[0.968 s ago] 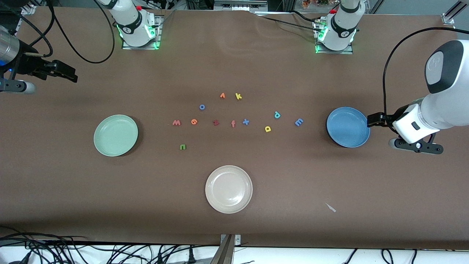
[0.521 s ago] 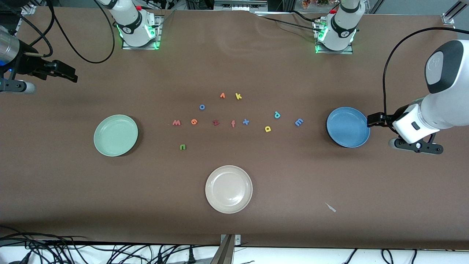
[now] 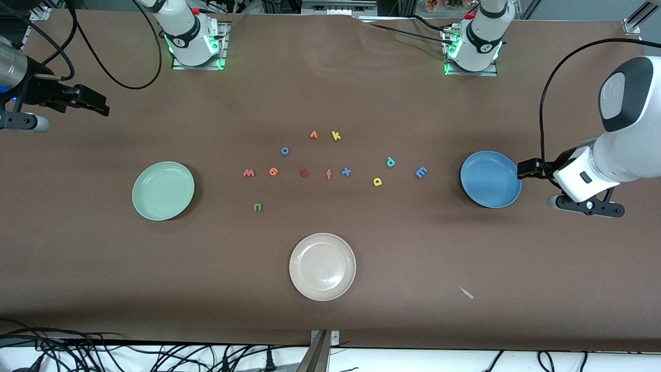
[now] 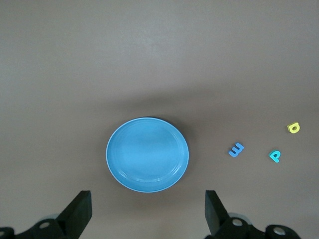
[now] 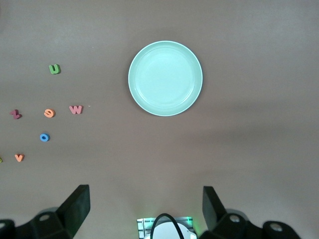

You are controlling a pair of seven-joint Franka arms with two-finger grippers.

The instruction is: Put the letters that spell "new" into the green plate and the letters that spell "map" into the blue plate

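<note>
Hovering wide open, empty: left pincer (image 4: 147,211) beside blue plate (image 4: 147,155); right pincer (image 5: 145,208) well apart from green plate (image 5: 165,78).

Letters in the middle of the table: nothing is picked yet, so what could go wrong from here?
1. The pink w lies in a row with a similar pink f; the wrong one could be taken.
2. The yellow a could be mixed up with the yellow k.
3. The letters are tiny and flat, so the open left gripper and open right gripper, both waiting at the table's ends, may slip off them.
</note>
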